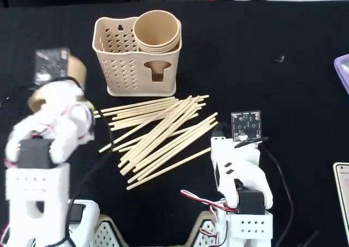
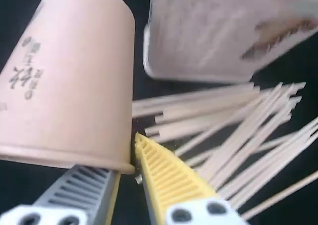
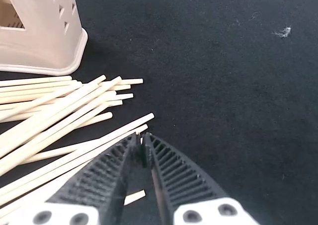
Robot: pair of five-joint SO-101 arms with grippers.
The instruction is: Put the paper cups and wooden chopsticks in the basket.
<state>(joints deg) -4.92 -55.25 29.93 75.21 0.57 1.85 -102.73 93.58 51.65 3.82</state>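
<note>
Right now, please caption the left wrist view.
Left gripper pinching the rim of a tan paper cup beside wooden chopsticks.

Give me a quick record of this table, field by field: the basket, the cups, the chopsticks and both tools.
basket: upright on the black table
stacked cups: nested in one basket compartment
held cup: rim pinched by left tool, outside the basket
chopsticks: loose pile on the table, between basket and arms
right tool: shut, tips over the pile's edge, no stick visibly gripped

Chopstick heap (image 1: 158, 138) — directly before basket (image 1: 117, 67)
</note>
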